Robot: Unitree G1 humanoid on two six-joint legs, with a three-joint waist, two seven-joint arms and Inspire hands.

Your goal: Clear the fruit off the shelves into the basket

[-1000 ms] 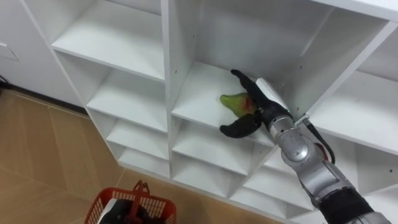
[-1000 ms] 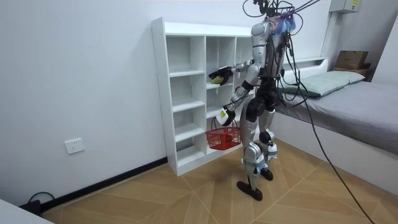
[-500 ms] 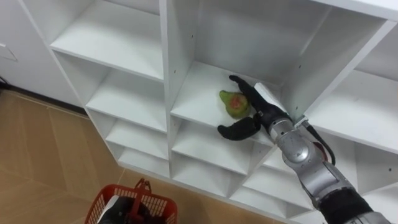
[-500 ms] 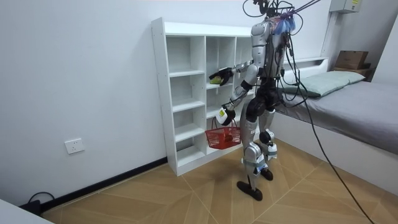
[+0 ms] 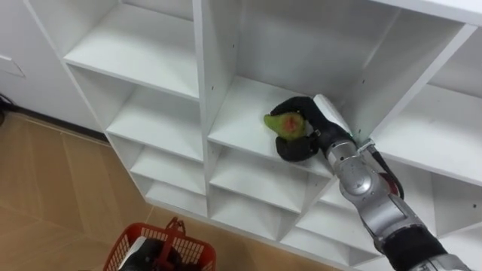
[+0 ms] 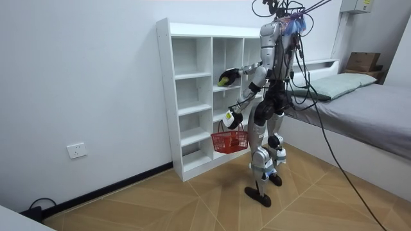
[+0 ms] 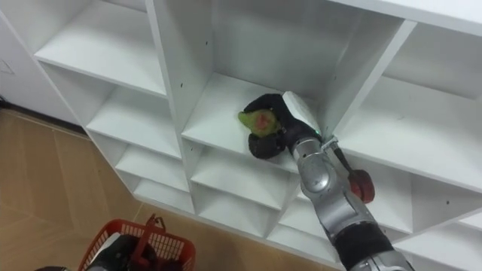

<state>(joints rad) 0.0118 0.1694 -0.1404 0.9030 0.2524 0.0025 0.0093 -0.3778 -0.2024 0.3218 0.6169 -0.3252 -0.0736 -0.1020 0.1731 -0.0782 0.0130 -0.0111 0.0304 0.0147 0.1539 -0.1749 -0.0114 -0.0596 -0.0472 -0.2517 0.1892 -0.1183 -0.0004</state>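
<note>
My right hand (image 5: 303, 134) is inside a compartment of the closet's (image 5: 202, 90) middle column, and its fingers and thumb are curled round the fruit (image 5: 286, 124), a green one with a reddish patch. The fruit sits at the front of my palm, low over the white shelf (image 5: 239, 119); I cannot tell whether it rests on the board or is just clear of it. I come at it from the open front with my wrist near the compartment's right wall, because that is the only way in, and I wrap the fruit from behind and below so that it cannot roll deeper when I pull.

My left hand (image 6: 229, 119) hangs low by my hip, closed on the handle of the red basket (image 5: 128, 243). The basket hangs below the shelves I am working at, close to the closet's front, so the fruit has a short way down once it is out. Something dark already lies in it; I cannot make out what.

I stand upright facing the closet, with the bed (image 6: 359, 109) behind me. As I judge it, the grasp is still closing; the lift out and the drop into the basket are not yet done.
</note>
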